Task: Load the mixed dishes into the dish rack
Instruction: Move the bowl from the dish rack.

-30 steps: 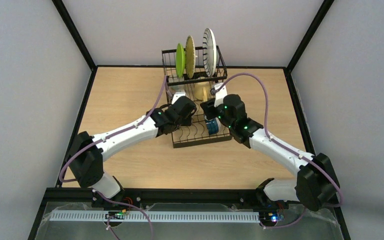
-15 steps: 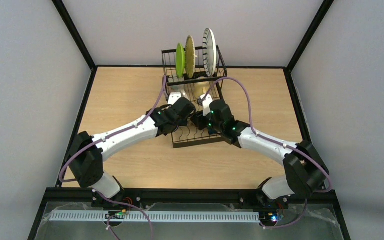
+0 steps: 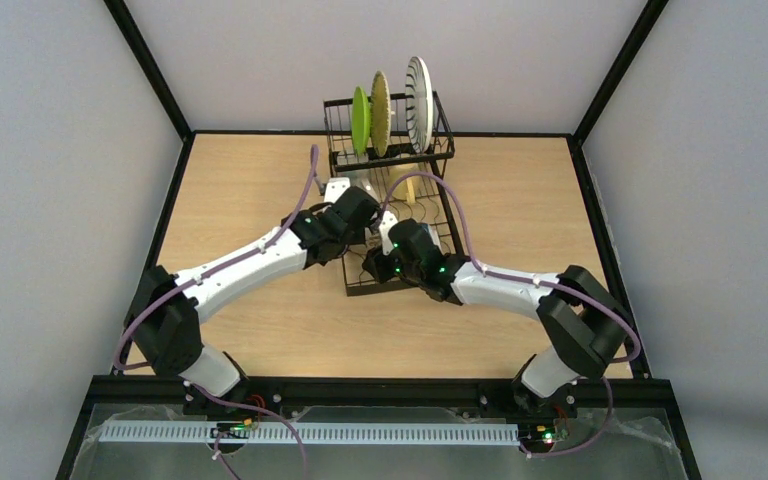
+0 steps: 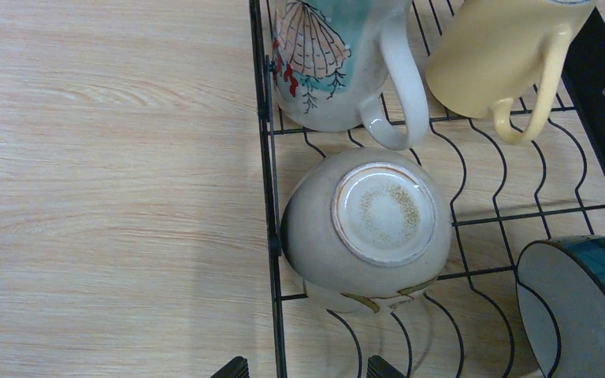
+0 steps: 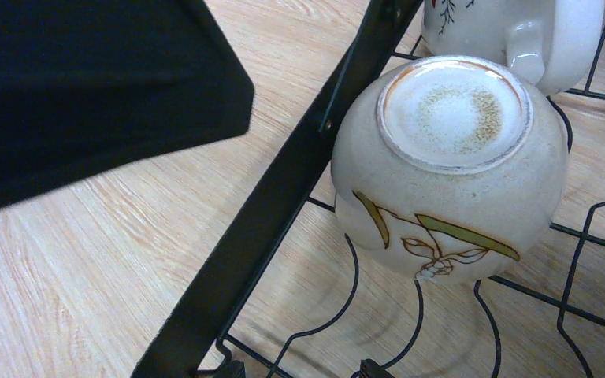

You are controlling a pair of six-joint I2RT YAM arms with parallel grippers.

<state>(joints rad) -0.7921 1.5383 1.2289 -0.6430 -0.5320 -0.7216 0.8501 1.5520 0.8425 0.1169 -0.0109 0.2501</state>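
Note:
The black dish rack (image 3: 441, 141) holds the green plate (image 3: 360, 118), the bamboo plate (image 3: 380, 112) and the striped plate (image 3: 419, 102) upright in its raised tier. On the lower tray (image 4: 266, 157) a cream bowl (image 4: 366, 228) lies base up. Beside it are the pale yellow mug (image 4: 504, 55) and the blue-patterned bowl (image 4: 579, 303). Only bare tray wires show in front of the cream bowl (image 5: 449, 165). My left gripper (image 4: 307, 368) is open over the tray's left rim. My right gripper (image 5: 301, 368) is open at the tray's front-left corner, near the cream bowl.
A white mug with a teal shell pattern (image 4: 339, 63) stands on the tray behind the cream bowl. The two grippers (image 3: 358, 215) (image 3: 373, 260) are close together over the tray's left side; the left one fills the upper left of the right wrist view (image 5: 87, 87).
My right arm has come down and toward the front of the tray, from above the blue-patterned bowl to the front-left corner. My left gripper has drawn back a little toward the rack's left rim.

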